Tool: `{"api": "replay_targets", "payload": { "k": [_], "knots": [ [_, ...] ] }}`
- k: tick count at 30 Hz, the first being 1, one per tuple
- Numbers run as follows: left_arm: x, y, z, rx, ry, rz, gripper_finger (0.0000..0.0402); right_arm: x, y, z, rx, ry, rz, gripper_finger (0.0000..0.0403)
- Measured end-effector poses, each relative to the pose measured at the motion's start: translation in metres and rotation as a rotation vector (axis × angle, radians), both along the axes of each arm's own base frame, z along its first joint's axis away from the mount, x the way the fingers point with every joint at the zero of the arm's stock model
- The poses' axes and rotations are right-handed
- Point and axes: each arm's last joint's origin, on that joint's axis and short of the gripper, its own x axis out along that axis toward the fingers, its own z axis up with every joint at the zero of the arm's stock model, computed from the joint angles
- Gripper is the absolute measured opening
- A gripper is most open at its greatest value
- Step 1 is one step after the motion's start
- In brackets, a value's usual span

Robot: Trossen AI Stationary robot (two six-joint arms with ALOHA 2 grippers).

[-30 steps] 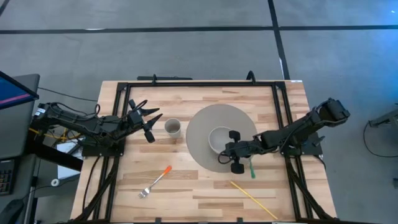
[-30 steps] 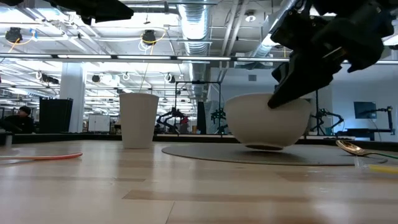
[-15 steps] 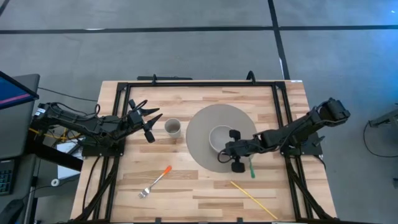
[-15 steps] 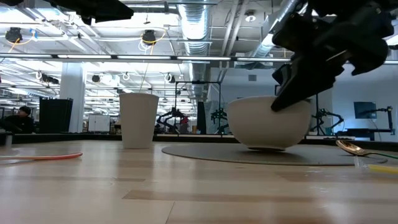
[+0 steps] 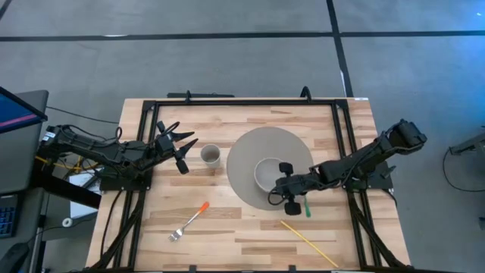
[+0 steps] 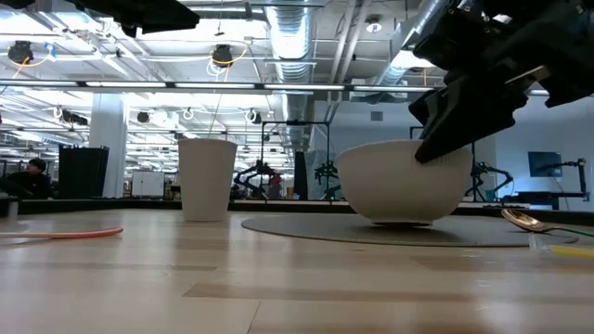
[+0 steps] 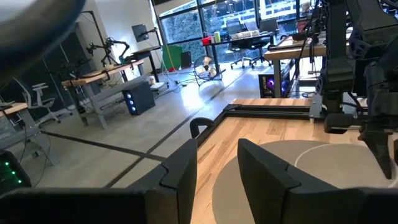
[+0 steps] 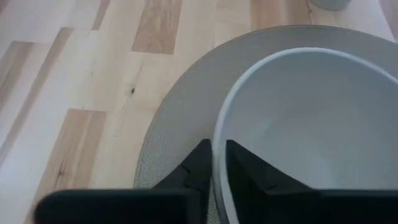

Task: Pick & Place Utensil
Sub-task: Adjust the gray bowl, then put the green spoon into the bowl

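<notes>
A white bowl (image 5: 267, 174) (image 6: 404, 181) stands on its base on a round grey mat (image 5: 250, 148) at the table's middle. My right gripper (image 5: 276, 189) (image 8: 214, 165) is at the bowl's near-right rim, opening around it. A green-handled spoon (image 5: 307, 207) (image 6: 529, 221) lies flat just right of the mat's near edge. An orange-handled fork (image 5: 190, 221) lies on the near left of the table. My left gripper (image 5: 180, 150) (image 7: 217, 168) hovers open left of a white cup (image 5: 211, 155). My right gripper is letting go of the bowl's rim (image 8: 216, 140) on its near-right side, one finger inside the bowl and one outside. The fingers come from the table's right, slanting down. The bowl's base rests on the mat (image 6: 306, 225).
The white cup (image 6: 206, 179) stands upright left of the mat. A thin yellow stick (image 5: 309, 243) lies near the table's near right edge. A black frame (image 5: 227, 101) runs along the far edge and both sides. Bare wood shows between fork and mat.
My right gripper has moved a little toward the table's near edge, and has started opening around the bowl's rim. The bowl has slid with it across the mat toward the near edge. The left arm has kept still.
</notes>
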Motion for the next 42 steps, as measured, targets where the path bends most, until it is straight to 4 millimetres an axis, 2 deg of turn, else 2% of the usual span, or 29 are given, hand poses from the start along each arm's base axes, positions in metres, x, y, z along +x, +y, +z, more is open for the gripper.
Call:
{"api": "replay_targets", "payload": {
  "k": [5, 9, 12, 16, 19, 28, 34, 38, 40, 42],
  "knots": [
    [0.000, 0.000, 0.000, 0.000, 0.000, 0.000, 0.0118, 0.002, 0.001, 0.003, 0.002, -0.008, 0.000, 0.0099],
    [0.000, 0.000, 0.000, 0.000, 0.000, 0.001, 0.0118, 0.012, 0.009, 0.026, 0.029, -0.072, 0.018, 0.0134],
    [0.000, 0.000, 0.000, -0.001, -0.001, 0.000, 0.0118, 0.015, 0.016, 0.045, 0.045, -0.032, 0.009, 0.0152],
    [0.000, 0.000, 0.000, -0.002, -0.001, 0.000, 0.0118, 0.008, 0.021, 0.066, 0.101, 0.115, -0.131, 0.0162],
    [0.000, 0.000, 0.000, -0.003, -0.002, 0.000, 0.0118, 0.001, 0.027, 0.071, 0.157, 0.179, -0.250, 0.0162],
    [-0.001, -0.005, 0.000, -0.002, -0.005, -0.029, 0.0118, -0.034, 0.040, 0.055, 0.397, 0.459, -0.748, 0.0160],
    [-0.001, -0.005, 0.000, -0.002, -0.004, -0.029, 0.0118, -0.055, 0.057, 0.035, 0.520, 0.483, -0.964, 0.0160],
    [-0.001, -0.005, 0.000, -0.002, -0.004, -0.029, 0.0118, -0.071, 0.053, 0.008, 0.495, 0.504, -1.115, 0.0155],
    [-0.001, -0.005, 0.000, -0.002, -0.004, -0.029, 0.0118, -0.075, 0.049, -0.005, 0.506, 0.458, -1.143, 0.0149],
    [-0.001, -0.005, 0.001, -0.003, -0.010, -0.029, 0.0118, -0.074, 0.048, -0.015, 0.511, 0.340, -1.085, 0.0141]
  ]
}}
